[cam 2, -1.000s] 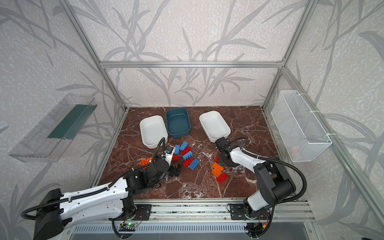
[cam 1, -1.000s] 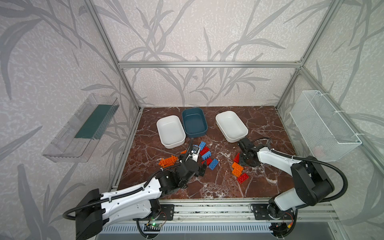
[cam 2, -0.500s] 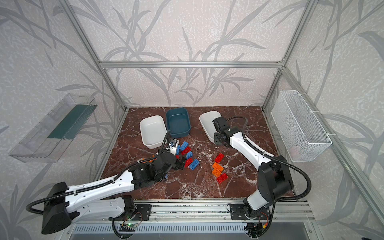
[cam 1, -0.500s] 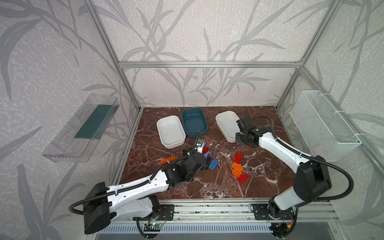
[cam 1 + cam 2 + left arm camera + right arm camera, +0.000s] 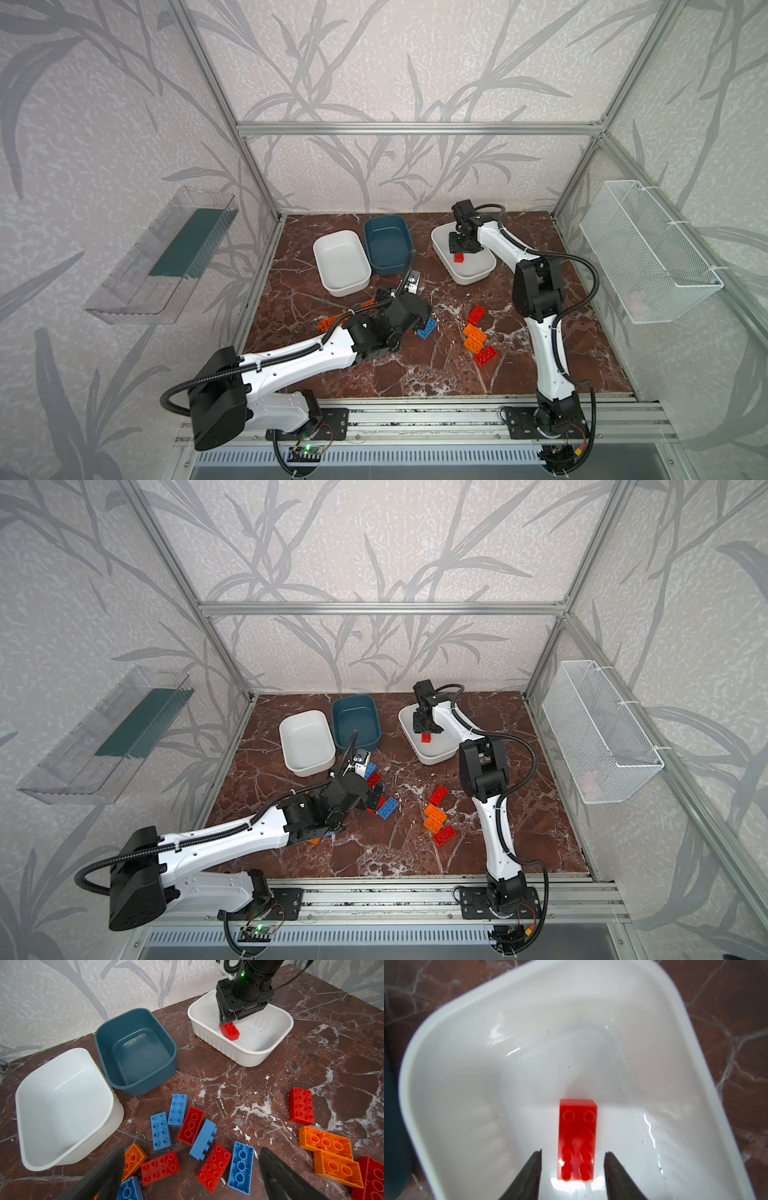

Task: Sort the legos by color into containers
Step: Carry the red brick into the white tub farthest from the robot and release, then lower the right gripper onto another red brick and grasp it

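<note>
- Your right gripper (image 5: 573,1151) is hanging part open in a white tub (image 5: 446,1022), jaws clear of the one red brick (image 5: 577,1136) there.
- Your left gripper (image 5: 192,1149) is hovering wide open, empty.
- You're seeing three tubs: two white, one teal tub (image 5: 135,1051).
- Lying loose in the left wrist view: five blue bricks (image 5: 161,1130), five red bricks (image 5: 301,1105), at least three orange bricks (image 5: 325,1142).

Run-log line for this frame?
right pincer: open | red studded plastic brick: loose in right-hand white plastic tub | left pincer: open, above scattered bricks
</note>
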Robot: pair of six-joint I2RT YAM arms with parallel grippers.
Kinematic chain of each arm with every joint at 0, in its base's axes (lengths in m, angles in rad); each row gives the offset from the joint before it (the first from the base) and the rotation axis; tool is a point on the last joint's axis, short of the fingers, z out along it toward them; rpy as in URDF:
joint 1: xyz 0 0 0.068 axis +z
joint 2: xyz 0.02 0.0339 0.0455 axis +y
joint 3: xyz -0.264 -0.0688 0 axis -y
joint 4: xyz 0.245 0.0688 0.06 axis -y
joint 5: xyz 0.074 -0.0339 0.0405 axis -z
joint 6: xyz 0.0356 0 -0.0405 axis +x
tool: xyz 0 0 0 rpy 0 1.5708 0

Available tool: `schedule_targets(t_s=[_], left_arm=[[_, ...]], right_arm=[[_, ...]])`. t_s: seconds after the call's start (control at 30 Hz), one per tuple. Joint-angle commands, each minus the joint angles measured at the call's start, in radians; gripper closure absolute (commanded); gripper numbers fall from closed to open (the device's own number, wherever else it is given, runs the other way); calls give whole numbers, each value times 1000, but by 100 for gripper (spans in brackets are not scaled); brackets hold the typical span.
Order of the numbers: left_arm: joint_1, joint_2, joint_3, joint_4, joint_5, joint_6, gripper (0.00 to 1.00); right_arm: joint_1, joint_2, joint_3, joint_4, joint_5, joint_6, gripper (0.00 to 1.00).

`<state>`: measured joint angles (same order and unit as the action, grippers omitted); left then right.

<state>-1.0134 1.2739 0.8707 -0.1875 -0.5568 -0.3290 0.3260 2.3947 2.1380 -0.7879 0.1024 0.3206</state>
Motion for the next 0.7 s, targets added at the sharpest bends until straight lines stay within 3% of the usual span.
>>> schedule_targets(t_s=[0.0,0.13,0.27,0.5,0.67], left_arm=[[9,-14,24,-15,-18,7,1],[11,-64,-1,-29,-4,-15,1],[8,-132,-41,-50,53,-55,1],[-5,-270,-157,-76,174,-142,1],[-23,-349,-242,-63,225,-200,1]], right_arm=[[-3,25,127,-158,-14,-2,42],[15,-63,83,-171,7,-3,40],[60,-250,-112,-151,63,-6,40],[137,-672,-677,-34,82,84,35],[157,-909,-1066,131,-39,203,30]])
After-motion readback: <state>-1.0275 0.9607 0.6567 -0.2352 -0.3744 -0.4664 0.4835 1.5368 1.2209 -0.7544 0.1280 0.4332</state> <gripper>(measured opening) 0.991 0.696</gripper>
